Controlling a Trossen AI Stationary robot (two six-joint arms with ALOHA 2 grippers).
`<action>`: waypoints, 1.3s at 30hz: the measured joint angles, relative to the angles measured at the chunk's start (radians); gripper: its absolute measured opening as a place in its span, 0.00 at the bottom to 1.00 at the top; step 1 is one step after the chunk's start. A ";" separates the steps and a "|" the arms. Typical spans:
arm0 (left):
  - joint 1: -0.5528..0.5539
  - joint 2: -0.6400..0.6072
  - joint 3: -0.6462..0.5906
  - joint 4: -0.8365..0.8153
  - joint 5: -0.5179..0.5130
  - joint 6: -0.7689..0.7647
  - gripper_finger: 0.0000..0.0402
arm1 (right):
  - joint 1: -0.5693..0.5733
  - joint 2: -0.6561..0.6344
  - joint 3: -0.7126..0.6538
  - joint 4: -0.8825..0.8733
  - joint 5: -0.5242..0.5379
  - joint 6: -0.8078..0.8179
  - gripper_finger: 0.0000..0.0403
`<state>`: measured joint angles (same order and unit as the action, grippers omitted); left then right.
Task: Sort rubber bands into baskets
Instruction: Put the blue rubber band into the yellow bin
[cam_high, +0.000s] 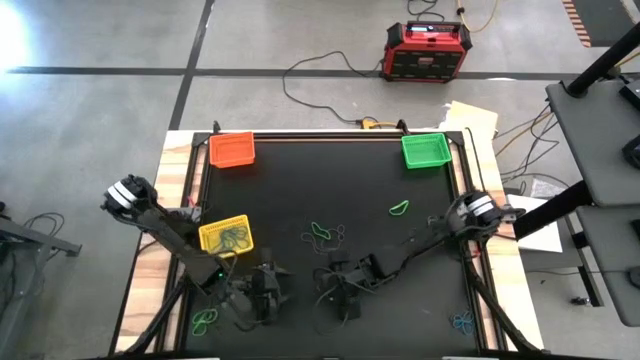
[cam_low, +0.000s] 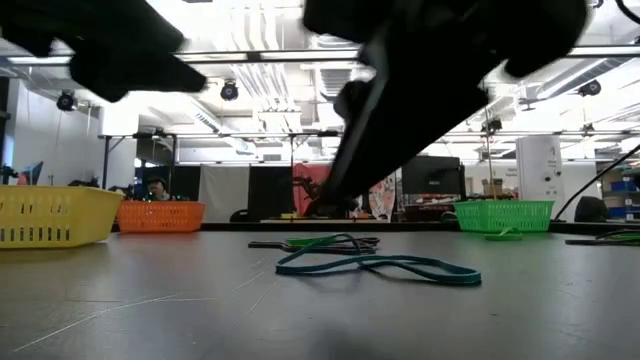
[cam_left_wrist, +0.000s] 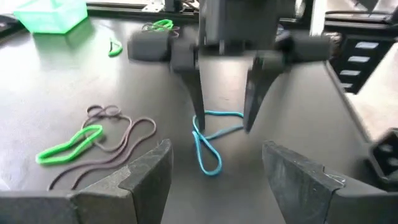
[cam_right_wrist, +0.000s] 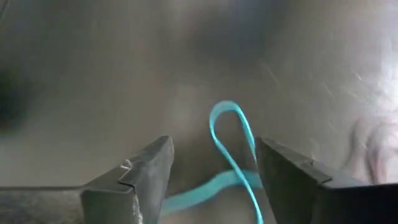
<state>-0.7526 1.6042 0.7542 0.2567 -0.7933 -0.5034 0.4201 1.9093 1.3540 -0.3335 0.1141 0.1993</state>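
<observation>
Right claw (cam_left_wrist: 222, 121) hangs open, tips straddling a blue rubber band (cam_left_wrist: 208, 142) on the mat, left claw (cam_left_wrist: 214, 180) open opposite it, green and brown bands (cam_left_wrist: 93, 140) just beside.

From straight overhead we look down on the whole black table mat (cam_high: 330, 200), taking in both arms and the grey floor around it. At table height we look level across the mat toward the room behind, very near a twisted blue rubber band (cam_low: 375, 264) lying flat. From the left wrist we look forward and down between that arm's two dark fingers (cam_left_wrist: 130, 180) at the right arm's gripper (cam_left_wrist: 222, 121) facing us, with the same blue rubber band beneath it. The right wrist camera sits closest of all, just above that band (cam_right_wrist: 230, 149). We see the translucent green mesh basket (cam_high: 425, 150) overhead, level and from the left wrist.
</observation>
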 joint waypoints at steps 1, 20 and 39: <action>0.009 0.025 0.015 0.020 0.006 0.018 0.58 | 0.007 -0.020 0.000 -0.035 0.015 0.008 0.57; 0.175 0.457 0.306 0.117 0.107 0.076 0.65 | 0.150 -0.156 -0.010 -0.315 0.287 0.167 0.66; 0.234 0.589 0.319 0.206 0.161 0.007 0.32 | 0.171 -0.147 -0.048 -0.289 0.298 0.183 0.61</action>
<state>-0.5182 2.1929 1.0733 0.4624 -0.6320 -0.4967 0.5911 1.7622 1.3056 -0.6228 0.4120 0.3820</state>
